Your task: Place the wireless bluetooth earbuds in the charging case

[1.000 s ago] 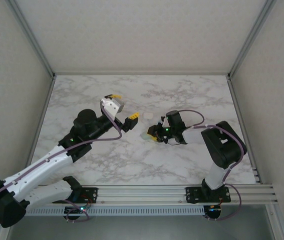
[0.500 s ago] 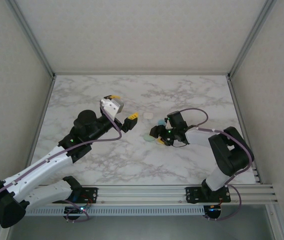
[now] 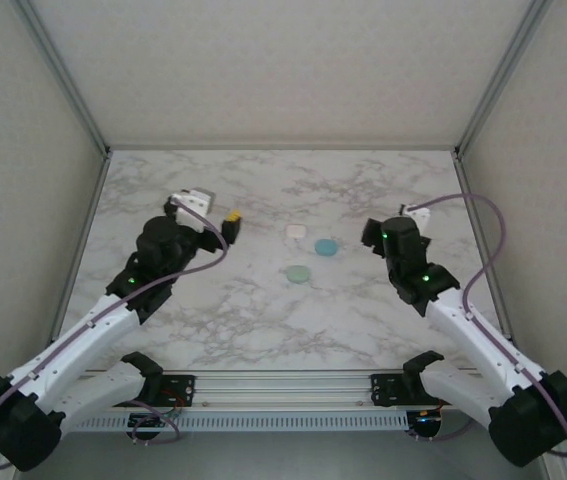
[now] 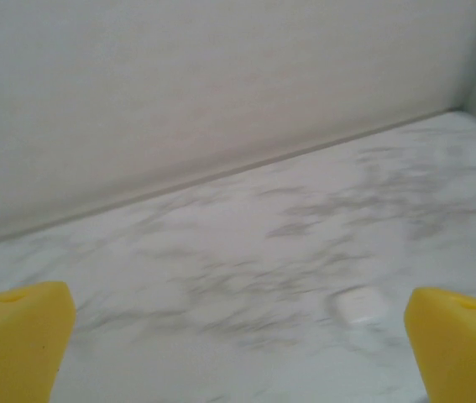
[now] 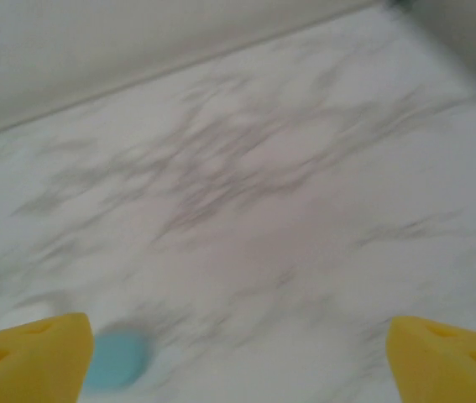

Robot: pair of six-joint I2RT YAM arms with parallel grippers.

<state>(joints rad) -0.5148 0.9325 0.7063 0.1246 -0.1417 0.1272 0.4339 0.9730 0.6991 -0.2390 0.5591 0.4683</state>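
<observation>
earbuds: too small to tell loose; we judge prob. inside cases. Cluster at centre of desk (image 3: 263,320): white case (image 3: 295,232), blue case (image 3: 326,246), green case (image 3: 299,272), lids look shut. left gripper (image 4: 238,340): jaws spread wide, nothing betw., faces white case. right gripper (image 5: 238,353): likewise released, empty, blue case just ahead. Both well apart from cases; we reckon standing clear, task near done.

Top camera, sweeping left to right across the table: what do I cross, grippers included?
Left gripper → pale green case → light blue case → right gripper. The white case lies straight behind the green one, so I leave it out of the order.
</observation>
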